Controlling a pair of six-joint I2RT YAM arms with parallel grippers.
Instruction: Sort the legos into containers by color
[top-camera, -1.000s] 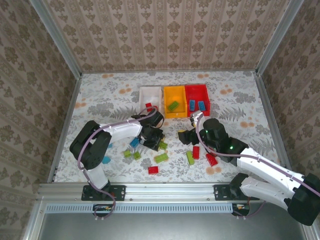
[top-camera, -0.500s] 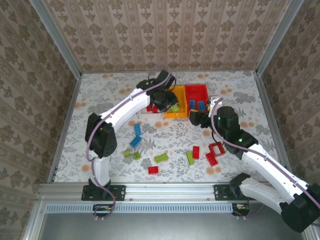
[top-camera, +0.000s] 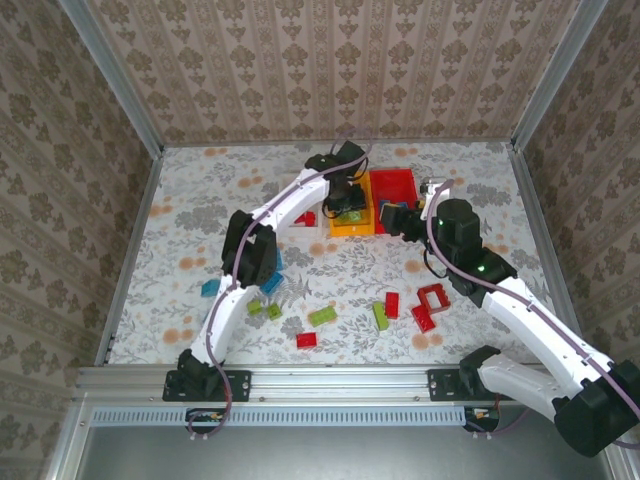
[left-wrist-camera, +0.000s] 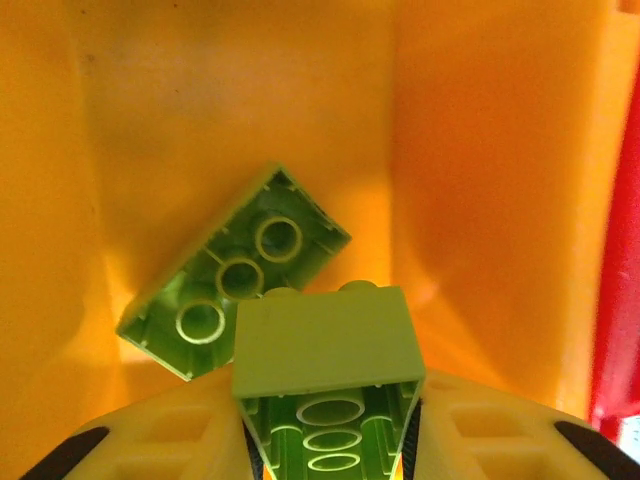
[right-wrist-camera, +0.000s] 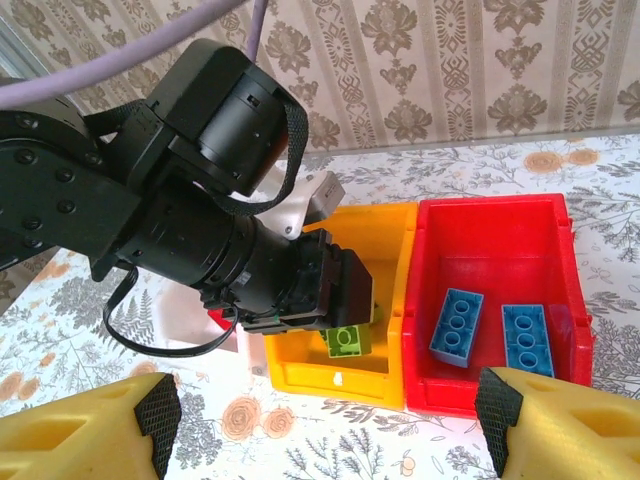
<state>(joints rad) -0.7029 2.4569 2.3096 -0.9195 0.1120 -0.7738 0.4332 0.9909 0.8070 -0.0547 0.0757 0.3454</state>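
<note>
Presently a lime green brick (left-wrist-camera: 325, 340) is gripped by the left gripper (left-wrist-camera: 330, 445) inside the yellow-orange bin (left-wrist-camera: 480, 150), just over a second green brick (left-wrist-camera: 225, 285) lying there. Letting go is judged the next move. The right gripper (right-wrist-camera: 328, 415) is held spread wide, empty, near the red bin (right-wrist-camera: 490, 210).

My left hand (left-wrist-camera: 325, 445) is inside a yellow-orange plastic bin (left-wrist-camera: 480, 150), with walls to the left, right and ahead. I'm holding a lime green plastic brick (left-wrist-camera: 320, 345) clamped between my pale yellow fingers (left-wrist-camera: 150, 440). Its hollow underside and round tubes face the lens, and two studs poke past its far edge. A second lime green brick (left-wrist-camera: 225, 290) lies on the bin floor just beyond it, upside down and set diagonally, three tubes showing. The held brick overlaps its near edge; can't tell if they touch. A red plastic strip (left-wrist-camera: 622, 250) runs down the right edge, outside the bin wall.
</note>
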